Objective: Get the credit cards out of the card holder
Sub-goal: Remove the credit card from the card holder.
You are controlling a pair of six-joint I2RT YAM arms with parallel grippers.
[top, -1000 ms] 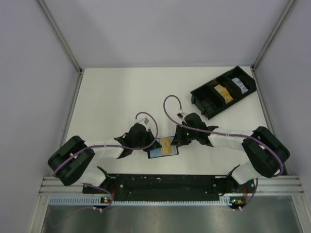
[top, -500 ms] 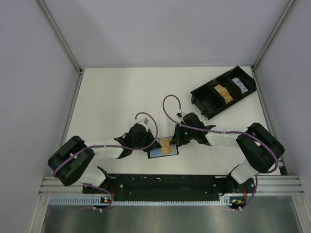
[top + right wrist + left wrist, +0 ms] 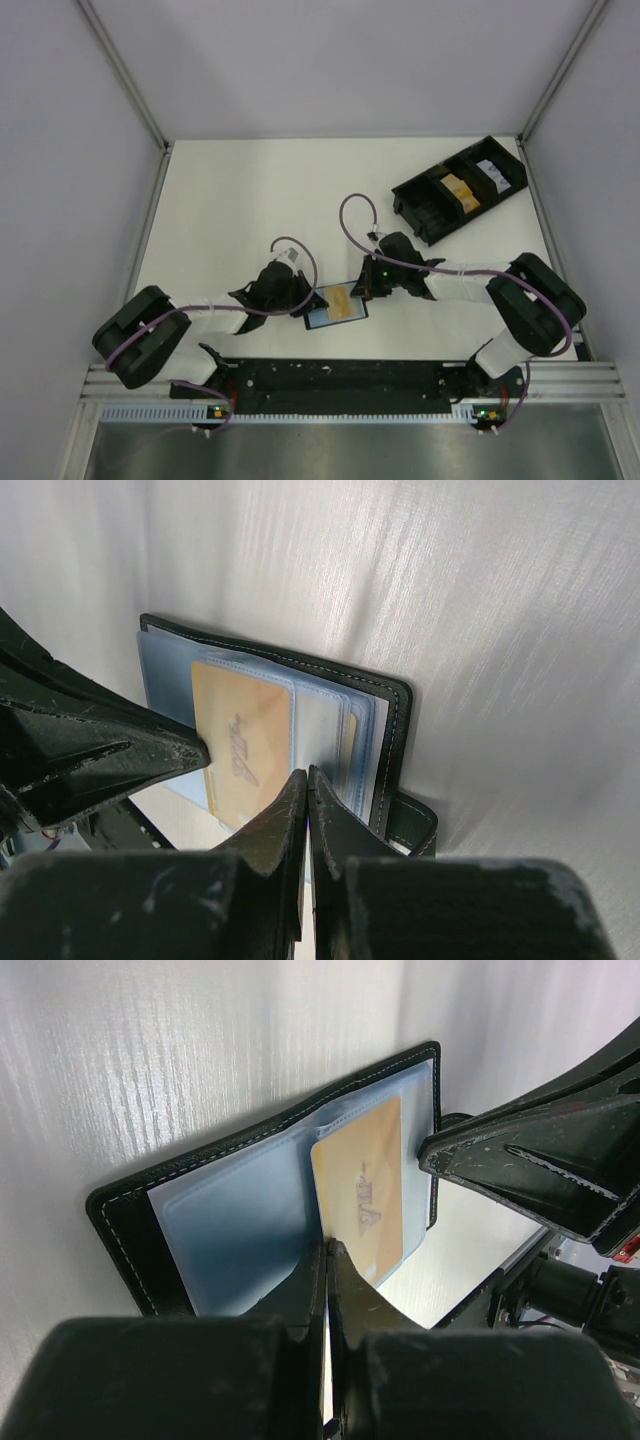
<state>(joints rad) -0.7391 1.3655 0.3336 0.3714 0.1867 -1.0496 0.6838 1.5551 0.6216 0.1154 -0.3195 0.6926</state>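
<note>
the closed left hand (image 3: 328,1250) is at the card (image 3: 365,1185)'s edge, the closed right hand (image 3: 305,780) pinning the open holder (image 3: 220,1225) by the desk (image 3: 250,200)'s near edge: extraction seems underway.

Black card holder (image 3: 125,1222), blue-grey sleeves; orange-yellow credit card (image 3: 365,1185).

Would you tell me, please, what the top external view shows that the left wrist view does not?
Only the top view shows the black tray at the far right and the mounting rail. Only the wrist view shows the white stitching on the card holder, the mark on the orange card, and the left end effector shut at that card's edge. Both show the open holder, the card and the right end effector.
</note>
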